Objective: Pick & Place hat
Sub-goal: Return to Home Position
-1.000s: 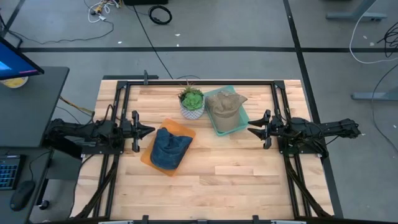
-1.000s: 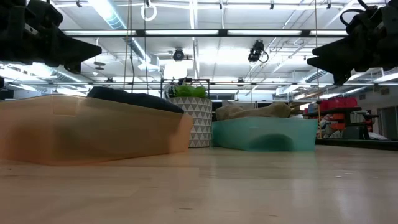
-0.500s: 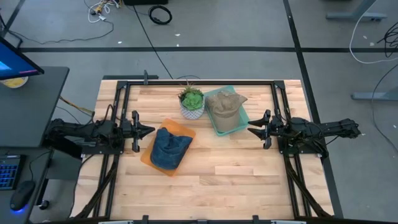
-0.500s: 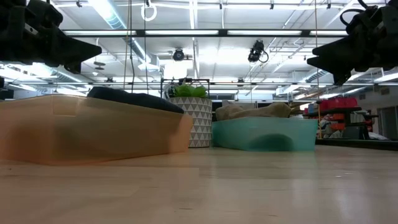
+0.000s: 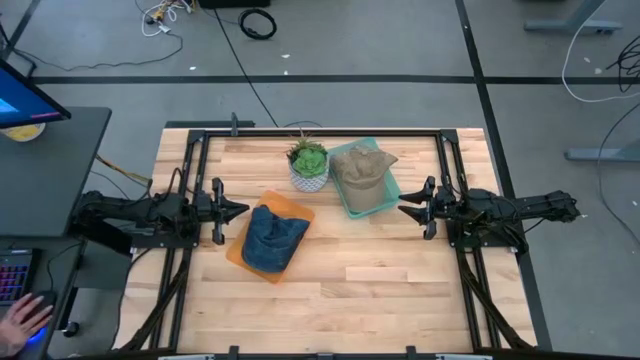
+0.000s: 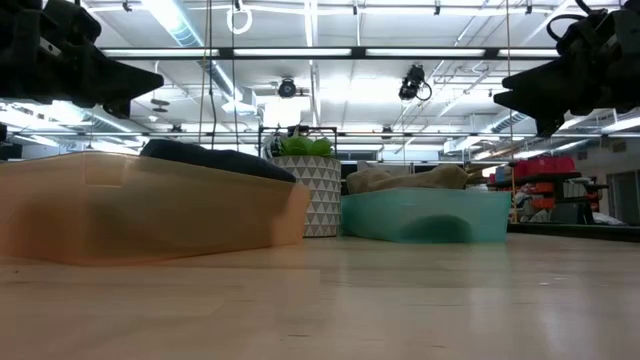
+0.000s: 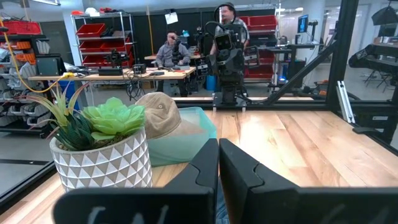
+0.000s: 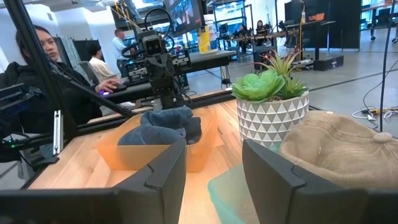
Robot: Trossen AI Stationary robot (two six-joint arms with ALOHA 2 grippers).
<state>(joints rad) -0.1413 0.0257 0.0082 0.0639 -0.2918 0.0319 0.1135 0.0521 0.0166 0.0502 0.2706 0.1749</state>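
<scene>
Blue cap point(image 5: 272, 240) in orange bin point(image 5: 296, 208), tan cap point(image 5: 362, 168) in teal bin point(image 5: 352, 209), left tool point(image 5: 236, 209) near counter's left edge, narrow, empty, right tool point(image 5: 404, 210) near right edge, wide, empty

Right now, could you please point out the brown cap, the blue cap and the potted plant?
brown cap point(image 5: 362, 167), high view, crown.
blue cap point(image 5: 273, 240), high view, crown.
potted plant point(image 5: 308, 158), high view, green leaves.

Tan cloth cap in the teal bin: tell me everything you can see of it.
The tan cloth cap looks soft, like worn cotton, with stitched panels and a button on its crown. It lies crumpled in the teal plastic bin, bulging above the rim, near the white patterned pot with a green succulent. Only the bin seems to touch it.
</scene>
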